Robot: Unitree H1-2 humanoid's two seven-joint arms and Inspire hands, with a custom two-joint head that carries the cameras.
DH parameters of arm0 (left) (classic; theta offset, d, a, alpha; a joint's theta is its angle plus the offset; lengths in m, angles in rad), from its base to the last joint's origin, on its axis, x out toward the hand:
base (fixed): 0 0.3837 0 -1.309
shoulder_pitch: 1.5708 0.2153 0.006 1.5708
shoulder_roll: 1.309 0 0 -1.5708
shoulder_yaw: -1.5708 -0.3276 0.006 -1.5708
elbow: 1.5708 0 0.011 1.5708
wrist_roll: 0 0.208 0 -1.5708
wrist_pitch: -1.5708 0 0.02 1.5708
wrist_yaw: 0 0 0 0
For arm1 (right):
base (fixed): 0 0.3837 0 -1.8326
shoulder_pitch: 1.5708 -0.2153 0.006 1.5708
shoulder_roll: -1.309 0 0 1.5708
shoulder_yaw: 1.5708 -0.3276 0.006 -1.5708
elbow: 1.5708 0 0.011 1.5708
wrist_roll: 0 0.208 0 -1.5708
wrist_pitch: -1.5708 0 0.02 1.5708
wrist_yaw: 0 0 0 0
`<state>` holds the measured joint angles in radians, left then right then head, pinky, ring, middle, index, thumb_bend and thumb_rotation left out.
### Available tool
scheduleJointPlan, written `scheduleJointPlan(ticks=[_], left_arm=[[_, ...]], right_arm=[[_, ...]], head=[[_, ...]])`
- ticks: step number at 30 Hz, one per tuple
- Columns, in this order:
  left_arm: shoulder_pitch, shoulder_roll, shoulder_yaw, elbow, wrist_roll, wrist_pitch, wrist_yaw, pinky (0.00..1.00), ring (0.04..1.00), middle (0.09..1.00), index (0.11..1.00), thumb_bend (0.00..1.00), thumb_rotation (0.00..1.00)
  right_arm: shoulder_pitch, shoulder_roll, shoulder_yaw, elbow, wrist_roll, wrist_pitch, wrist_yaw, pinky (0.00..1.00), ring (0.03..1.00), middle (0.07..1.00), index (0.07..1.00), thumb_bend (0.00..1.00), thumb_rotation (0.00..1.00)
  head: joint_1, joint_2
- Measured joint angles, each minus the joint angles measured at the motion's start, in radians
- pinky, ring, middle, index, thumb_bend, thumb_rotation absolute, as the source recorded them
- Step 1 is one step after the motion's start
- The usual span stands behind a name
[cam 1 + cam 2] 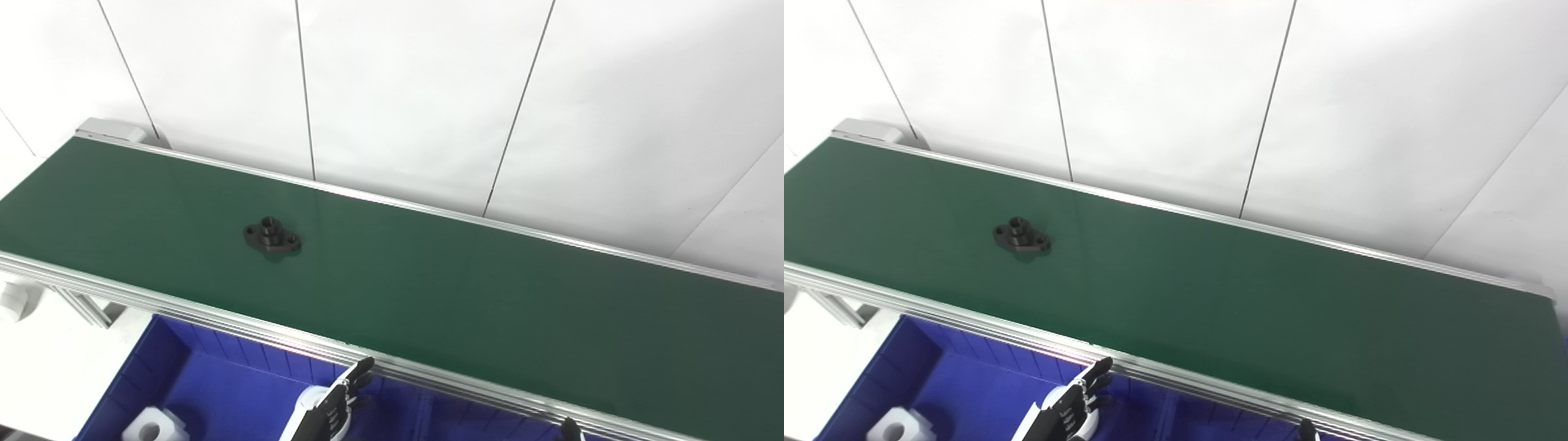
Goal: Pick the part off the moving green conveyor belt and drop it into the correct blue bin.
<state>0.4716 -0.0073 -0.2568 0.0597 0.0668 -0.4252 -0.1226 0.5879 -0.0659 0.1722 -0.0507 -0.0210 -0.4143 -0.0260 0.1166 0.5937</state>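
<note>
one black flanged part point(272, 236) lying flat on green conveyor belt point(465, 288), left of middle, untouched. left hand point(339, 401) low over blue bin point(202, 373), fingers spread apart, holding nothing. white part point(153, 427) in bin. right hand point(569, 430) barely visible at bottom edge; state impossible to tell.

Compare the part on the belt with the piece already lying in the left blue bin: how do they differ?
The part on the belt is black; the piece in the bin is white. The black part is a flat flange with a raised hub and side holes; the white piece looks blocky and thicker. The black part lies on the green conveyor belt, the white piece in the blue bin. Both show a round central hole.
</note>
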Motion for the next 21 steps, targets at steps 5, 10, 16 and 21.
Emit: scheduleJointPlan(ticks=[5,10,16,21], left_arm=[[-0.002,0.0,-0.007,0.0,0.0,0.0,0.001,0.85,0.933,0.963,0.917,0.98,0.79],[-0.005,-0.001,-0.011,0.001,-0.001,0.0,0.002,0.85,0.938,0.97,0.926,0.97,0.78],[-0.013,-0.003,-0.012,0.003,-0.002,0.0,0.002,0.86,0.94,0.971,0.924,0.99,0.77],[-0.022,-0.003,-0.011,0.003,-0.002,0.0,0.002,0.86,0.938,0.967,0.921,0.97,0.76]], right_arm=[[0.009,-0.006,0.0,-0.075,-0.088,-0.001,-0.031,1.0,0.952,0.975,1.0,0.69,0.75],[-0.026,0.001,-0.013,-0.129,-0.178,-0.001,-0.071,0.98,0.958,0.972,1.0,0.69,0.73],[-0.194,0.016,-0.06,-0.154,-0.26,0.003,-0.087,0.92,0.931,0.959,1.0,0.78,0.73],[-0.34,0.02,-0.084,-0.172,-0.319,0.057,-0.078,0.83,0.894,0.937,0.982,0.83,0.72]], head=[[-0.008,0.002],[-0.014,0.002],[-0.023,-0.003],[-0.026,-0.006]])
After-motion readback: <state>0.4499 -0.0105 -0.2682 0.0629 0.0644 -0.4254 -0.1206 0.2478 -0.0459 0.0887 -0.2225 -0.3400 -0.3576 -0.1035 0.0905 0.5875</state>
